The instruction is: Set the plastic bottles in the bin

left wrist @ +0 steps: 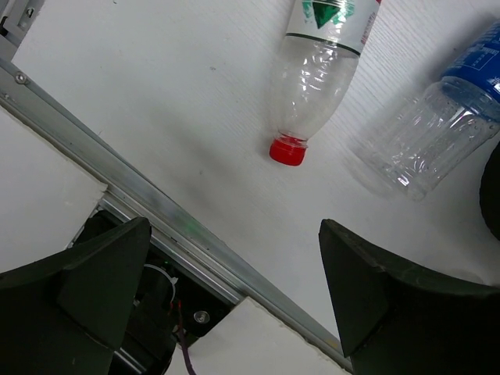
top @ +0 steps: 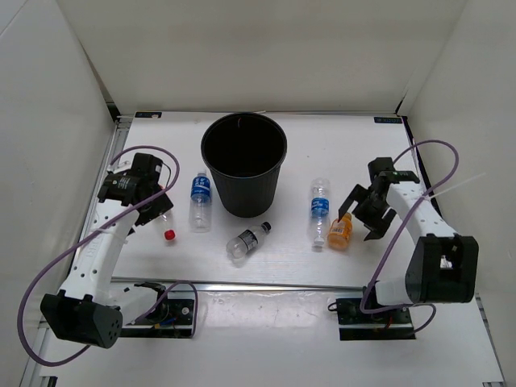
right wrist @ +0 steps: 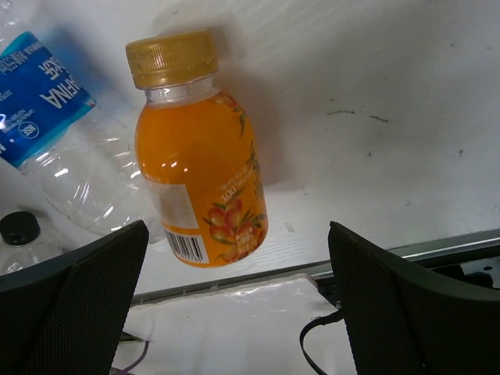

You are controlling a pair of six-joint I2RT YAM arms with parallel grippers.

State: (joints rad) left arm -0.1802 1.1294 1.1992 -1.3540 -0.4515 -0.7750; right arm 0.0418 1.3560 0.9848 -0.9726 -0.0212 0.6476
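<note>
Five bottles lie flat on the white table (top: 274, 262); none is in the bin.

Near edge: an aluminium rail (top: 266, 285) runs across in front of the arm bases. The dark-labelled bottle (top: 247, 239) lies closest to it, mid-table, with bare surface on both sides.

Right gripper (top: 361, 218) has its fingers spread wide and holds nothing. The orange bottle (right wrist: 199, 180) lies on its side just ahead of the gap, gold cap pointing away, not clasped. A blue-labelled bottle (top: 320, 211) lies just beside it on the left; whether they touch cannot be told. The right wall is close to this arm.

Left gripper (left wrist: 234, 228) is also wide and empty, and hovers over the left part of the table. The red-capped bottle (left wrist: 320, 70) lies ahead of it, cap toward the fingers, apart from them. The second blue-labelled bottle (top: 200, 200) lies beside that one, toward the centre.

Farther back, the bin (top: 246, 197) stands upright at centre between the two blue-labelled bottles, mouth open, with a strip of open table behind it to the back wall (top: 258, 56).
</note>
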